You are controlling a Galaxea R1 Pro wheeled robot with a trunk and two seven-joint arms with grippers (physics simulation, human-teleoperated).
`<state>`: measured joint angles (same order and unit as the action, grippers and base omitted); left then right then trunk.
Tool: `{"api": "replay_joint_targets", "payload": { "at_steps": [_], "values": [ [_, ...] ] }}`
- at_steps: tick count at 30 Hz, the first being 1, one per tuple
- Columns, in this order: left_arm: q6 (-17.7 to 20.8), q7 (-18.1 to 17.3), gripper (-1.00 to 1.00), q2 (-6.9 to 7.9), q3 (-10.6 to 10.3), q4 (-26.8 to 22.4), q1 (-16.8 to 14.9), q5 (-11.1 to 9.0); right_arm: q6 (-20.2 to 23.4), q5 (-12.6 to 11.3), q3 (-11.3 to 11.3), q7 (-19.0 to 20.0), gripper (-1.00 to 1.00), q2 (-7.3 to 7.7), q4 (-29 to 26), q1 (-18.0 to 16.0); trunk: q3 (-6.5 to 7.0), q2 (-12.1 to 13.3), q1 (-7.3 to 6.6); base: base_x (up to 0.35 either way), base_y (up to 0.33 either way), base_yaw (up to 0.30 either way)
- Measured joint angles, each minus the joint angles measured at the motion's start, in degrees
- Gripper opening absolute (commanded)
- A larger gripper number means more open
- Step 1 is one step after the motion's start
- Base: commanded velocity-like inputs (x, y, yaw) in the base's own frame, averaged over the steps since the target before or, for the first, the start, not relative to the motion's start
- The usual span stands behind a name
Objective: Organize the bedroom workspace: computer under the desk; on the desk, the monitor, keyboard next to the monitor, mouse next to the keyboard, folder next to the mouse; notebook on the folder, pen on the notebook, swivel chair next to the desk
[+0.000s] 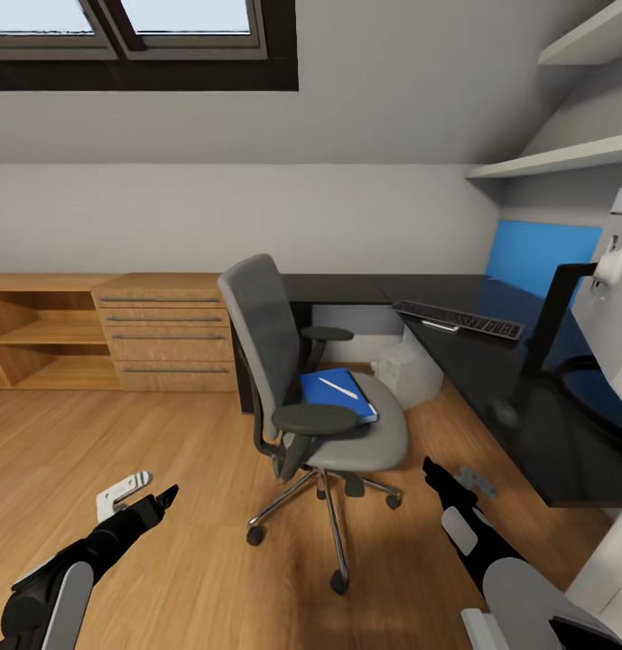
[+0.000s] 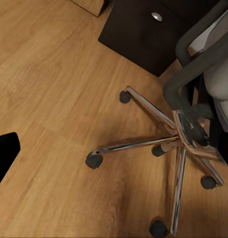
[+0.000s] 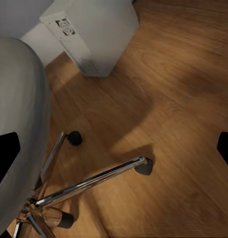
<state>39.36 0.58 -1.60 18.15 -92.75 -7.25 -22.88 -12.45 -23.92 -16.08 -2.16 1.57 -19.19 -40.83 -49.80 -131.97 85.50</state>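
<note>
- Our left gripper (image 1: pixel 159 499) hangs low over the brown wooden floor (image 1: pixel 166 560), beside the chair, and holds nothing. We cannot tell if its fingers are apart or together.
- Our right gripper (image 1: pixel 434 472) hangs low on the other side of the chair, near the desk edge. In the right wrist view we see one dark fingertip (image 3: pixel 5 148) at each side, far apart, with nothing between them.
- We see the grey-backed swivel chair with black arms and shiny wheeled legs (image 1: pixel 283 361) standing on the floor between our two arms, close to the desk corner.
- We see the flat bright blue folder (image 1: pixel 333 393) lying on the chair seat, with the thin white pen (image 1: pixel 339 388) on top of it.
- We see the long black desk (image 1: pixel 491 379) running along the wall and down our right side.
- We see the slim dark keyboard (image 1: pixel 457 319) lying on the desk, near the back.
- We see the small black mouse (image 1: pixel 505 412) on the desk, nearer to us.
- We see the curved black monitor stand (image 1: pixel 550 316) on the desk, past the mouse.
- We see the small white boxy computer (image 1: pixel 408 368) on the floor under the desk.
- We see a light wooden drawer cabinet (image 1: pixel 166 334) against the back wall.
</note>
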Motion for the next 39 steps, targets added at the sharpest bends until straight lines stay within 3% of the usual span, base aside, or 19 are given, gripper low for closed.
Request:
{"api": "replay_joint_targets", "payload": {
  "at_steps": [4, 39],
  "values": [
    [0.0, 0.0, 1.0, 0.82, 0.2, 0.1, 0.0, 0.0, 0.0, 0.0, -0.1, 0.0, 1.0, 0.06, 0.0, 0.0, 0.0, 0.0, 0.01, 0.212, 0.0, 0.0],
    [0.0, 0.1, 1.0, 0.94, 2.5, 0.1, 0.0, 0.0, -2.4, 0.1, 0.0, 0.0, 1.0, 0.08, 0.1, 0.0, 0.0, 0.0, 0.02, 0.126, 0.0, 0.0]
  ]
}}
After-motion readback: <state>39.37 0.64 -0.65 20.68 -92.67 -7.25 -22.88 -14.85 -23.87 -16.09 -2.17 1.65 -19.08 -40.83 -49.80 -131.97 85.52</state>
